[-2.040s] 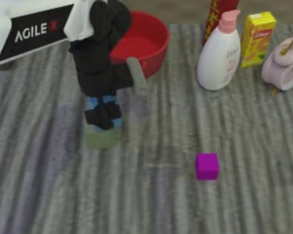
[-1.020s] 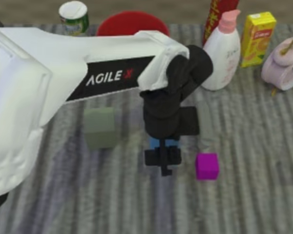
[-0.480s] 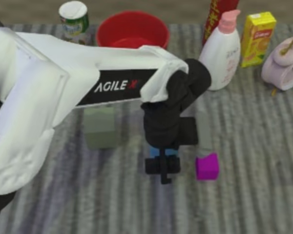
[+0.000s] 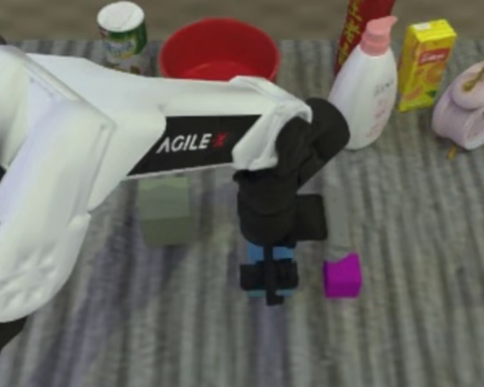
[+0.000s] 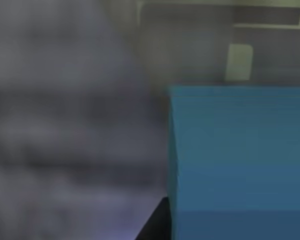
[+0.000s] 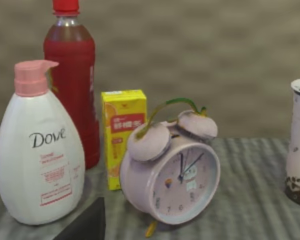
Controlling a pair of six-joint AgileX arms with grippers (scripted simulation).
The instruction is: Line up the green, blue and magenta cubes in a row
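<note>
Blue cube [image 4: 271, 253] sits clamped in the left gripper [image 4: 269, 276], low between the green cube [image 4: 164, 211] and magenta cube [image 4: 343, 276]. Setting it level with both before letting go would keep the row straight. The red bowl [image 4: 218, 50] at the back looks empty. The right arm is out of sight.
</note>
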